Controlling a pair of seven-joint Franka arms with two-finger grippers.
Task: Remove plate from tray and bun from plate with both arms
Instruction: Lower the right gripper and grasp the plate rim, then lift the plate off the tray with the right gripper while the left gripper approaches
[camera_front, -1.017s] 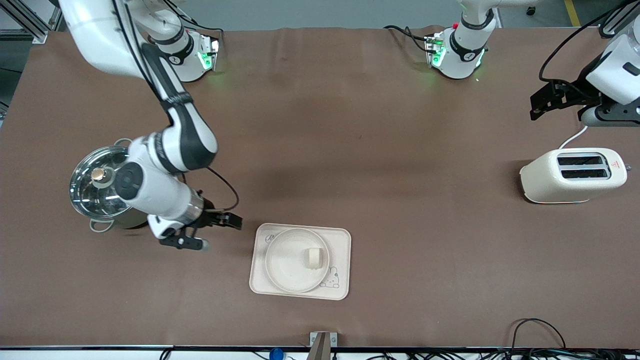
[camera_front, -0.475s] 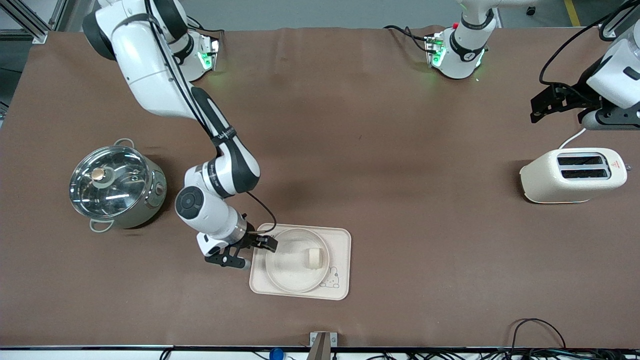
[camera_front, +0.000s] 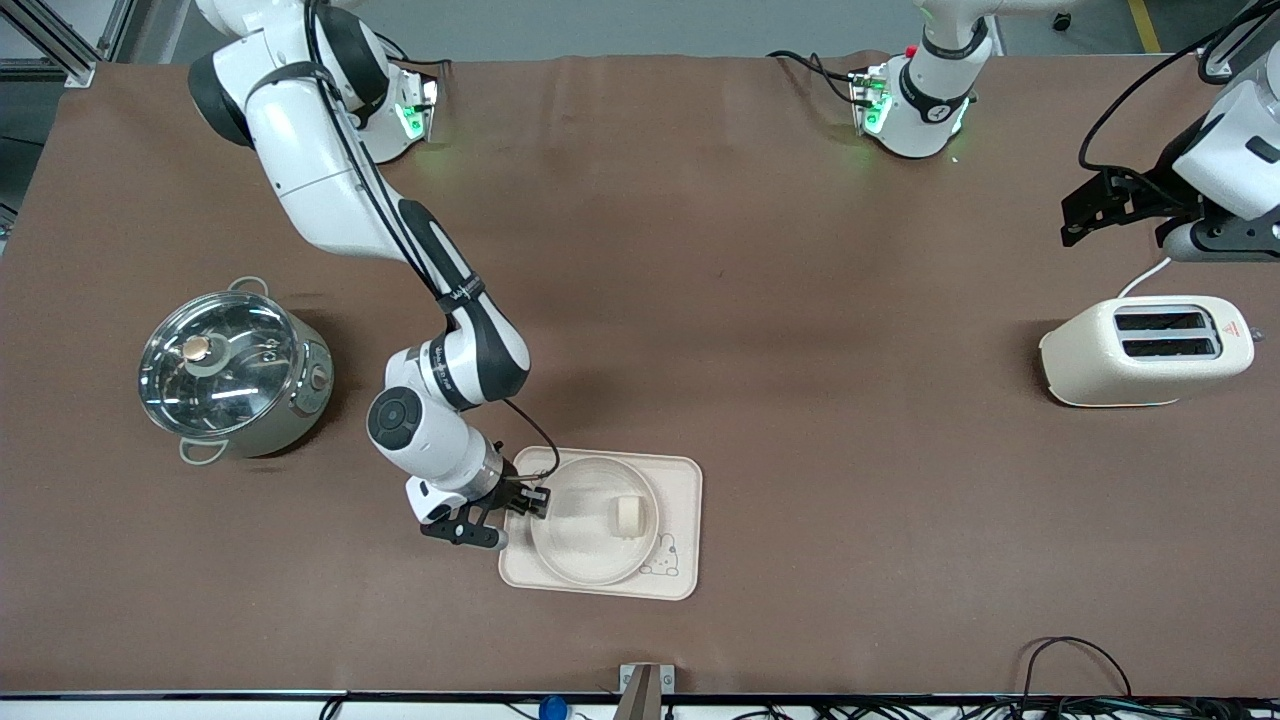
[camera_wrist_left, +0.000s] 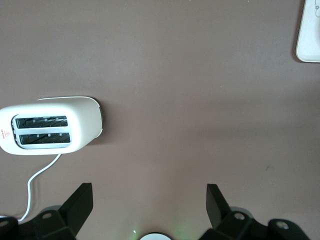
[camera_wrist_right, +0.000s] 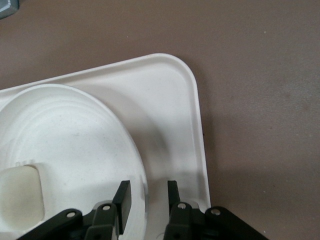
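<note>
The round cream plate (camera_front: 585, 540) lies on the rectangular cream tray (camera_front: 682, 480), nearer to the front camera than the table's middle. The small pale bun (camera_front: 628, 515) sits on the plate, on the side toward the left arm's end. My right gripper (camera_front: 533, 498) is low at the plate's rim on the side toward the right arm's end. In the right wrist view the gripper (camera_wrist_right: 147, 192) is open a little, one finger over the plate (camera_wrist_right: 75, 135) and one over the tray (camera_wrist_right: 175, 100), with the rim between them. The bun (camera_wrist_right: 17, 200) is apart from it. My left gripper (camera_front: 1078, 212) waits open and empty above the table.
A cream toaster (camera_front: 1145, 350) with a white cord stands at the left arm's end, below the left gripper (camera_wrist_left: 149, 200) in the left wrist view (camera_wrist_left: 47, 125). A steel pot with a glass lid (camera_front: 230, 375) stands at the right arm's end. Cables run along the table's front edge.
My right arm has swung from beside the pot across to the tray and come down at the plate's rim. The left arm, plate and bun have not moved.
</note>
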